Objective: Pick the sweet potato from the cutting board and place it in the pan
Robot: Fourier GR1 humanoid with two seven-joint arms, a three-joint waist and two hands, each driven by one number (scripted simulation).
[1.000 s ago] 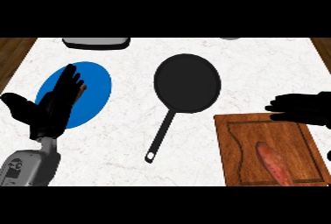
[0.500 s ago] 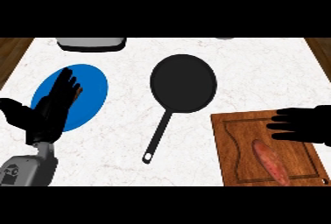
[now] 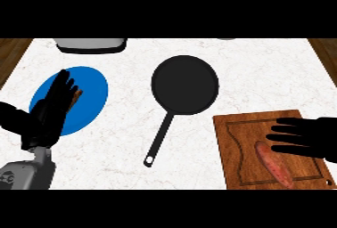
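Reddish sweet potato [image 3: 273,165] lying lengthwise on wooden cutting board [image 3: 238,151], right hand [image 3: 309,137] spread flat-fingered just above its top end, left hand [image 3: 49,111] resting open over blue plate [image 3: 92,91], probably stiff, rollable, best pinched mid-body for pan [image 3: 185,83].

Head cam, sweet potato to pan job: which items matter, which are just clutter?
Job:
reddish sweet potato, lying on the board
brown wooden cutting board
black round frying pan, nothing in it
right hand, open over the board, beside the potato

Clutter:
blue round plate
grey container at the counter's far edge
left hand, resting open over the plate
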